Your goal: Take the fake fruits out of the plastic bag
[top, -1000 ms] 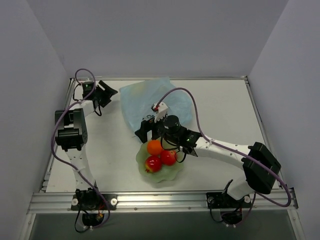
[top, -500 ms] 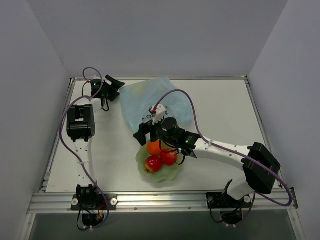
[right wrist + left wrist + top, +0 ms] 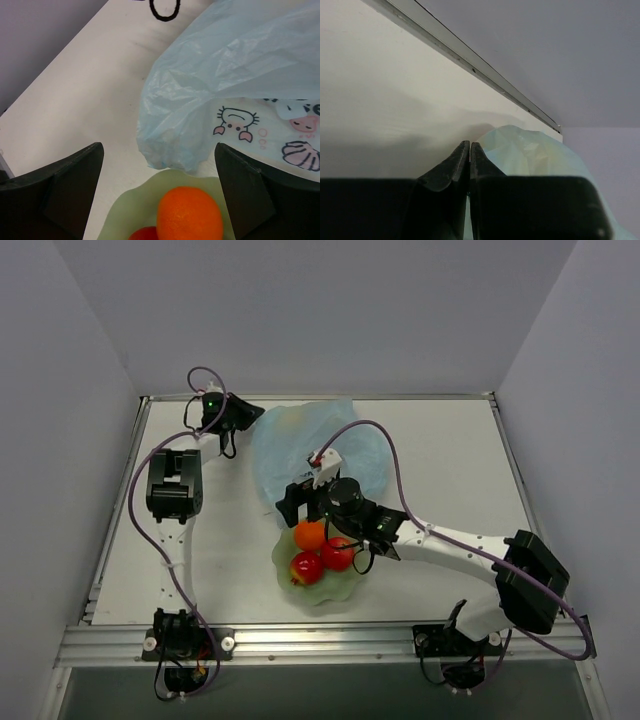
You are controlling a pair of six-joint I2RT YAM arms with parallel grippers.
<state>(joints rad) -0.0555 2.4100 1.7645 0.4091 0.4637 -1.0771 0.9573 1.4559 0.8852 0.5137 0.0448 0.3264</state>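
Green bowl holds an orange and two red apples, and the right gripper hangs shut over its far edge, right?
No: the right gripper is open, jaws wide apart, as the right wrist view shows. The green bowl does hold an orange and two red apples.

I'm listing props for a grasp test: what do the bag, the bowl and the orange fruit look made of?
Bag: thin translucent pale-blue plastic film, as its fine crinkles and sheen suggest.
Bowl: pale green and matte with a smooth scalloped rim, probably moulded plastic.
Orange fruit: smooth, even skin with a soft sheen, likely plastic.
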